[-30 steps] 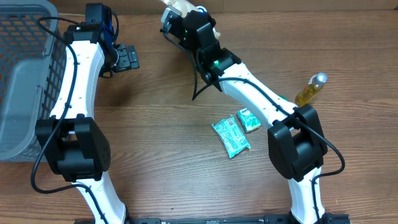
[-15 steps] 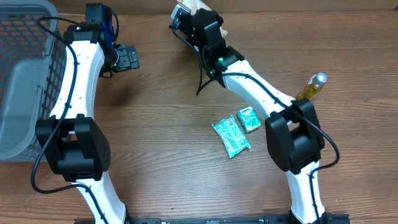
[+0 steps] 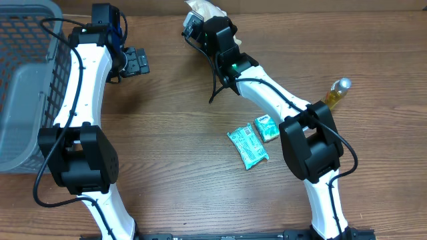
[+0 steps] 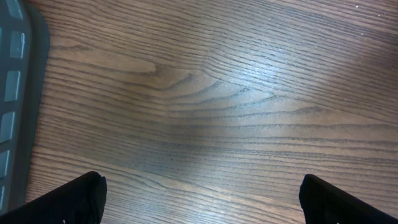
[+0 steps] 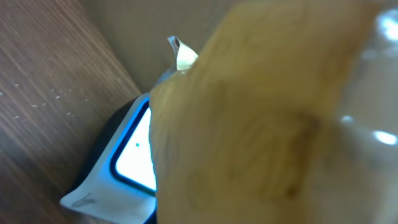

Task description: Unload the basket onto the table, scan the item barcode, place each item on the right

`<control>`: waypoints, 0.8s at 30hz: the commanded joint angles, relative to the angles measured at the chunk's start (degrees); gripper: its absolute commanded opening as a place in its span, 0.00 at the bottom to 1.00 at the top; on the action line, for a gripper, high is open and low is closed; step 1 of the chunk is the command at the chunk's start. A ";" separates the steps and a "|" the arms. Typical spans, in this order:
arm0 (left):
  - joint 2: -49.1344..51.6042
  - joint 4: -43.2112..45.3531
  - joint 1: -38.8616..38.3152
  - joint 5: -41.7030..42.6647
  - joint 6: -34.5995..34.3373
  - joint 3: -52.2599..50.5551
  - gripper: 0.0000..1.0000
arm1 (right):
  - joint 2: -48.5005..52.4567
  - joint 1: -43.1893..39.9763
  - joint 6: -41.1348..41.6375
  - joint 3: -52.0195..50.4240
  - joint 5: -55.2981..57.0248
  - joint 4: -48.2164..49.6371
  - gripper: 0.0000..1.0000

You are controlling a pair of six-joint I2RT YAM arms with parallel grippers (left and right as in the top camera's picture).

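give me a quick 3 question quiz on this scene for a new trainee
1. True or false: the left gripper is open and holds nothing.
2. How many teal foil packets lie on the wooden table?
3. What does the right gripper hold at the white scanner with the blue-lit window? A) a pale tan wrapped item B) a teal foil packet C) nothing

Key: 1 true; 2 two; 3 A

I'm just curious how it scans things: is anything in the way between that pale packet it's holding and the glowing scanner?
Nothing visible is. In the right wrist view the pale packet hangs right in front of the scanner, partly covering its lit window, with no other object between them.
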 commanded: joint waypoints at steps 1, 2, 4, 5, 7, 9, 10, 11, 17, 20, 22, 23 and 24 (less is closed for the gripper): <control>-0.04 0.02 -0.44 -0.52 -0.39 0.52 1.00 | -7.26 -0.17 8.52 0.96 -0.66 -1.88 0.04; -0.04 0.02 -0.44 -0.52 -0.39 0.52 1.00 | -8.63 -0.17 11.45 0.94 -1.44 -3.45 0.04; -0.04 0.02 -0.44 -0.52 -0.39 0.52 0.99 | -11.37 -0.22 17.64 0.94 -4.24 -7.56 0.04; -0.04 0.02 -0.44 -0.52 -0.39 0.52 1.00 | -12.70 -0.33 21.35 0.94 -6.25 -10.34 0.04; -0.04 0.02 -0.44 -0.52 -0.39 0.52 1.00 | -15.10 -0.74 27.36 0.94 -12.20 -16.28 0.04; -0.04 0.02 -0.44 -0.52 -0.39 0.52 1.00 | -17.11 -1.49 33.03 0.94 -20.24 -22.60 0.04; -0.04 0.02 -0.44 -0.52 -0.39 0.52 1.00 | -17.70 -1.86 35.28 0.94 -23.58 -25.14 0.04; -0.04 0.02 -0.44 -0.52 -0.39 0.52 1.00 | -18.27 -2.27 37.48 0.94 -27.02 -27.76 0.04; -0.04 0.02 -0.46 -0.52 -0.39 0.52 0.99 | -18.84 -5.75 46.27 0.94 -52.83 -52.22 0.31; -0.04 0.02 -0.44 -0.52 -0.39 0.52 1.00 | -18.84 -6.54 46.25 0.94 -50.95 -62.29 0.93; -0.04 0.02 -0.44 -0.52 -0.39 0.52 1.00 | -18.84 -6.64 46.27 0.92 -46.21 -65.75 1.00; -0.04 0.02 -0.44 -0.52 -0.39 0.52 1.00 | -18.84 -6.64 46.27 0.92 -43.41 -66.86 1.00; -0.04 0.02 -0.44 -0.52 -0.39 0.52 1.00 | -18.84 -6.67 46.27 0.92 -40.57 -67.89 1.00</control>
